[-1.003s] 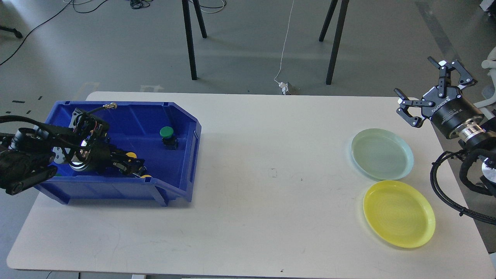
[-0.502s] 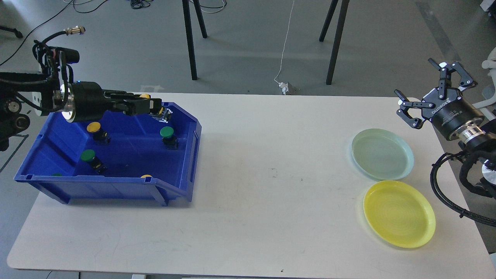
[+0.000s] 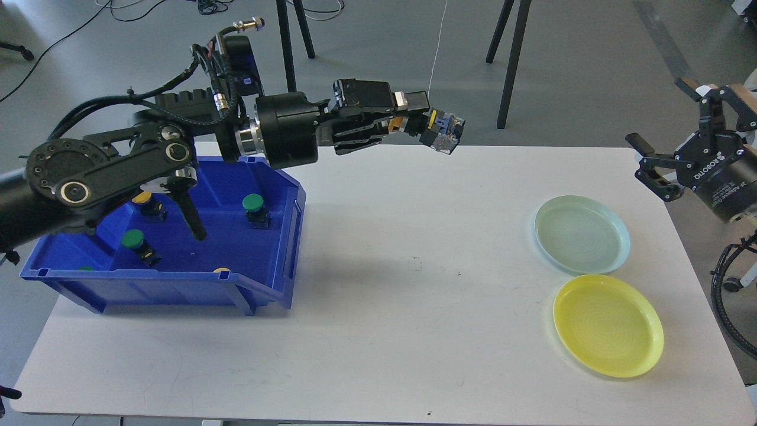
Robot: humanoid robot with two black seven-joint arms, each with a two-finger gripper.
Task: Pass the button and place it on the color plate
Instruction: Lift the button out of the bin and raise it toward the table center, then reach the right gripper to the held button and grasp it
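My left gripper (image 3: 421, 120) is shut on a yellow button (image 3: 440, 129) with a dark body and holds it high above the table's far middle, pointing right. My right gripper (image 3: 680, 133) is open and empty at the far right, above the table's right edge. A pale green plate (image 3: 582, 234) and a yellow plate (image 3: 608, 325) lie on the right side of the table. The blue bin (image 3: 269, 284) on the left holds a green button (image 3: 254, 203), another green button (image 3: 132, 239), a yellow button (image 3: 144, 200) and others part hidden.
The white table (image 3: 384, 331) stretches between the bin and the plates. Black stand legs (image 3: 290, 65) and cables are on the floor beyond the table's far edge.
My left arm has lifted out of the bin with the yellow button and swung far right over the table's middle. My right gripper has shifted slightly right and up.
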